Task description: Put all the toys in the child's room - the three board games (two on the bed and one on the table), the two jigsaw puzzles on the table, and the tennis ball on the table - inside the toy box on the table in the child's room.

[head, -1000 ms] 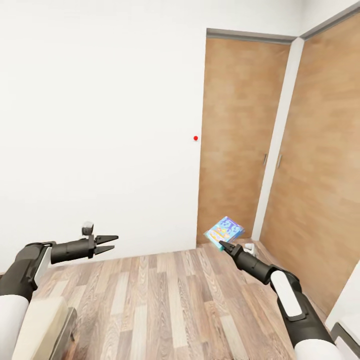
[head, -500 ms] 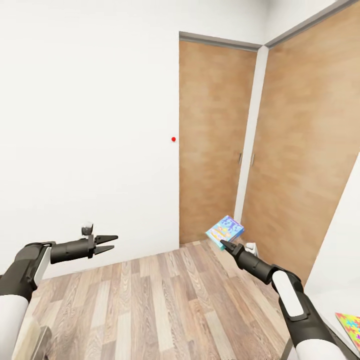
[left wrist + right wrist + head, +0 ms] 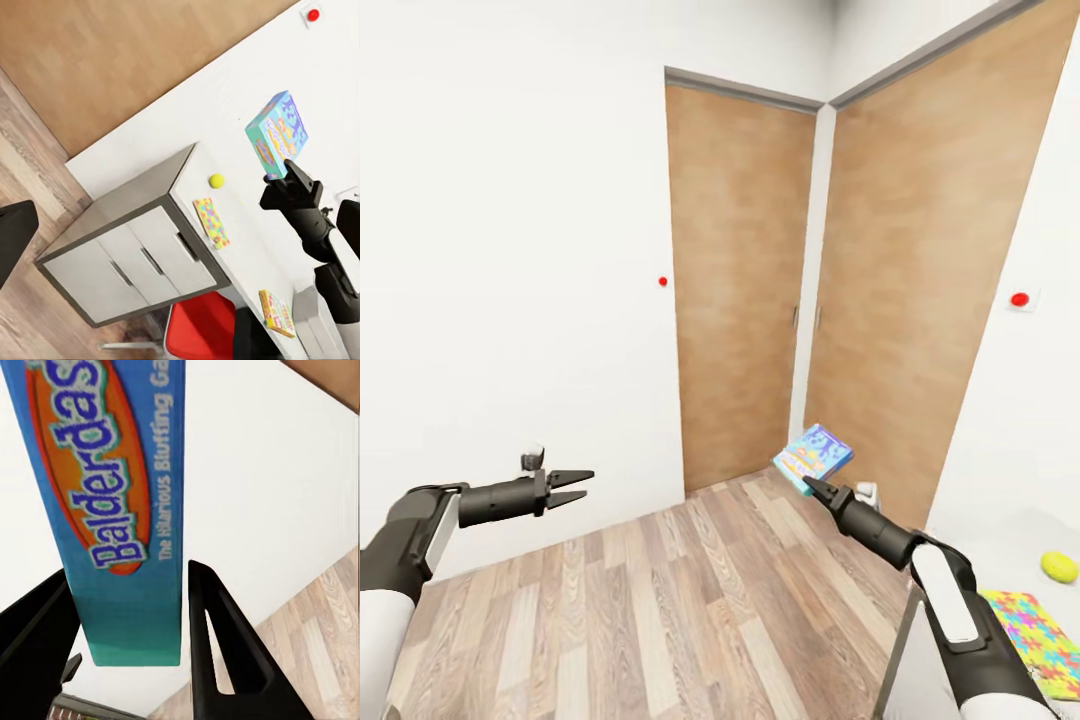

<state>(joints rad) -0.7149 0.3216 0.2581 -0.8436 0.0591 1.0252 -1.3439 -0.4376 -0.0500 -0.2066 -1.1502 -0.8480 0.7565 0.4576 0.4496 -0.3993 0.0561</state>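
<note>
Nearest, the right gripper [image 3: 807, 483] is clamped on a blue board game [image 3: 813, 456], a thin printed box held edge-on above the wood floor [image 3: 660, 600]; in the right wrist view the box edge [image 3: 120, 510], lettered "Balderdash", sits between the two black fingers [image 3: 217, 652]. The left gripper [image 3: 582, 486] is held out level over the floor, its two fingers parted and holding nothing. At the lower right of the head view lies the corner of the pale table [image 3: 970, 560], carrying a jigsaw puzzle [image 3: 1032, 632] of bright interlocking pieces and, just beyond it and apart from it, the yellow-green tennis ball [image 3: 1059, 567]. The left wrist view shows the same table [image 3: 247, 247] with its white drawers [image 3: 142, 262], the ball [image 3: 217, 180] and puzzle [image 3: 211, 222] near the drawer end, and another printed flat box [image 3: 276, 312] farther along the top, beside a grey bin [image 3: 319, 319] partly hidden by the arm; a red seat [image 3: 199, 337] stands under the table. Farther off, two wooden doors [image 3: 745, 290] meet in the room's corner, flanked by white wall [image 3: 510, 250] carrying a small red dot [image 3: 663, 282].
</note>
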